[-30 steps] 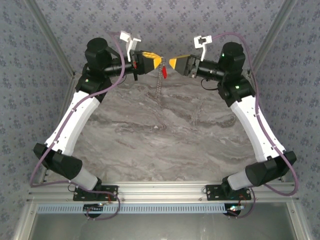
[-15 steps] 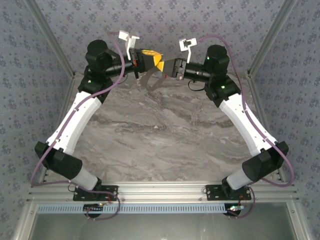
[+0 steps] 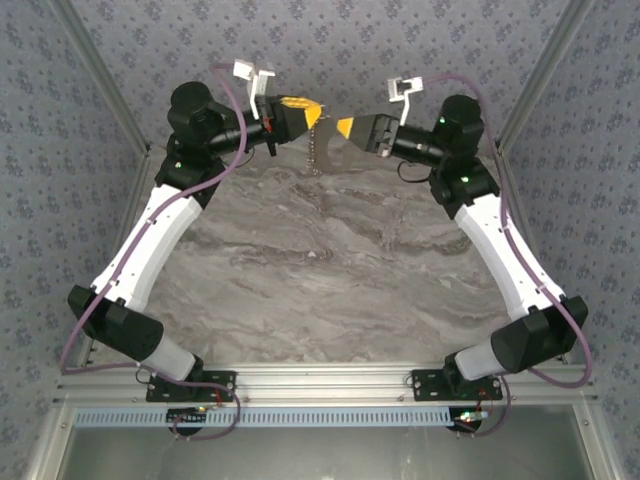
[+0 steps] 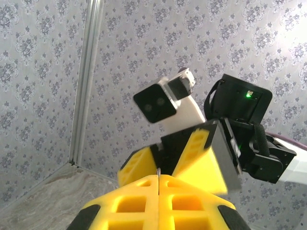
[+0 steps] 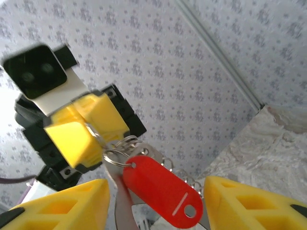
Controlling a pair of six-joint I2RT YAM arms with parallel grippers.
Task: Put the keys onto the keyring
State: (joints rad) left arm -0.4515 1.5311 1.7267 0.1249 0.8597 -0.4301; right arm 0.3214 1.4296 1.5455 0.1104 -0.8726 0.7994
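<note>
It is a robotics lab test cell, plainly: the left arm (image 3: 150, 235) and right arm (image 3: 500, 250) stand bolted to an aluminium rail (image 3: 320, 385) at the edge of a marble-print tabletop (image 3: 320, 270), boxed in by floral-patterned backdrop panels (image 3: 330, 40) on metal posts (image 3: 100, 75).

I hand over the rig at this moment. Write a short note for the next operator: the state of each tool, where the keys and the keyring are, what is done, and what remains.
Left tool: shut, pinching the keyring and holding it up in the air.
Right tool: open, facing the left one, set around the red key tag without gripping it.
Things: the tag hangs just below the keyring, and a short chain dangles from the same bunch.
Done: the ring is lifted and held steady.
Left: I cannot tell if the tag is fully threaded on. Check that joint, finish threading if needed, then release.
</note>
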